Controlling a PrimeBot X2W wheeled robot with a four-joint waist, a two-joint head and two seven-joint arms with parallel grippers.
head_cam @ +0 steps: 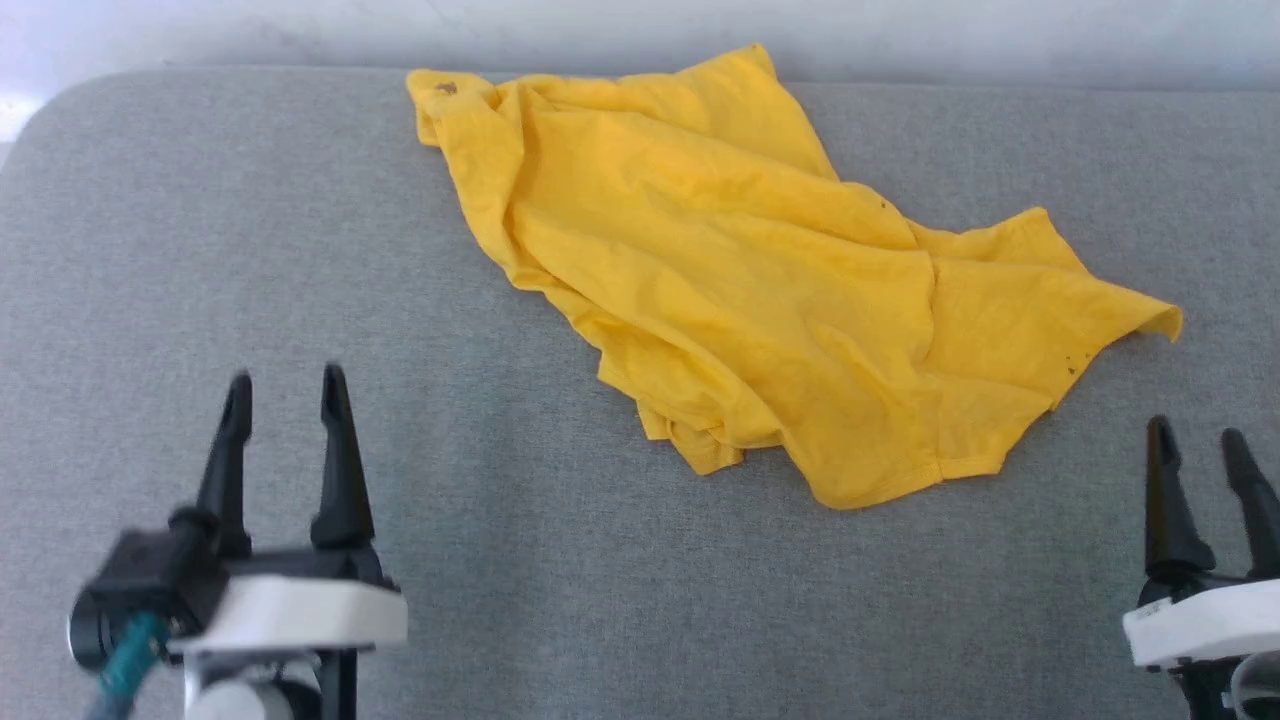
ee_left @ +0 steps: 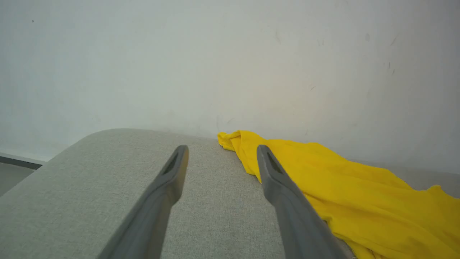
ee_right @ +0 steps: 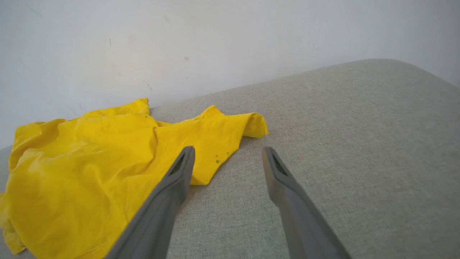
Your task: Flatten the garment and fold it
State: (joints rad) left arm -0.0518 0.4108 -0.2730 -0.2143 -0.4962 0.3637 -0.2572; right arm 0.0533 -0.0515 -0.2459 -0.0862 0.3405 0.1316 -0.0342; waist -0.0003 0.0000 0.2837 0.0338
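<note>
The garment (head_cam: 760, 270), a bright yellow T-shirt, lies crumpled and creased on the grey padded surface (head_cam: 250, 250), stretching from the far edge near the wall toward the lower right. It has a few small dark spots. My left gripper (head_cam: 286, 388) stands open at the lower left, apart from the cloth, nothing between its fingers. My right gripper (head_cam: 1197, 440) stands open at the lower right, just below the shirt's right corner. In the left wrist view the garment (ee_left: 352, 187) lies to the right of the open gripper (ee_left: 222, 151). In the right wrist view the garment (ee_right: 90, 162) lies left of the open gripper (ee_right: 228, 153).
A pale wall (head_cam: 900, 30) runs right behind the grey surface's far edge. The surface's rounded corner (head_cam: 60, 110) curves off at the far left, with a strip of floor (ee_left: 14, 169) beyond it in the left wrist view.
</note>
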